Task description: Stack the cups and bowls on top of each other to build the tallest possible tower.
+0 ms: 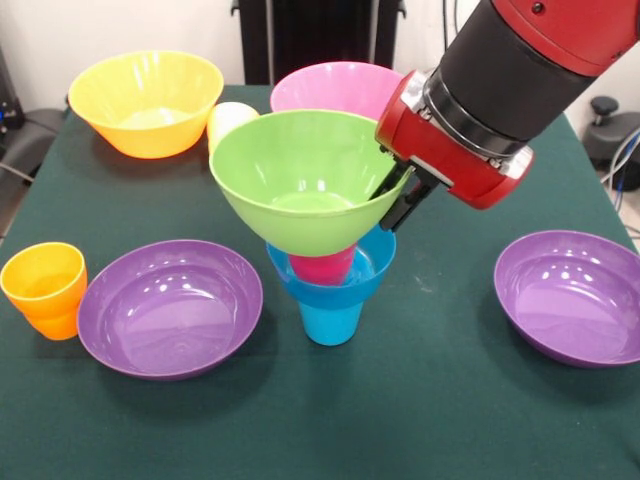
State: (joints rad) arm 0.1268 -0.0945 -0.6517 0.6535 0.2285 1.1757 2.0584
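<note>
The tower stands at the table's middle: a blue cup (331, 322) at the bottom, the small blue bowl (345, 283) on it, the pink cup (324, 267) in that bowl, and the lime green bowl (298, 180) on top, tilted toward the camera. My gripper (397, 200) comes down from the upper right. Its dark fingers (410, 205) straddle the green bowl's right rim and are closed on it. The orange cup (45, 288) stands at the left edge. The yellow cup (228, 122) is partly hidden behind the green bowl.
A purple bowl (170, 305) sits left of the tower, and a second purple bowl (575, 295) sits at the right. The orange-yellow bowl (147, 100) is at the far left. The pink bowl (335, 88) is behind the tower, under my arm.
</note>
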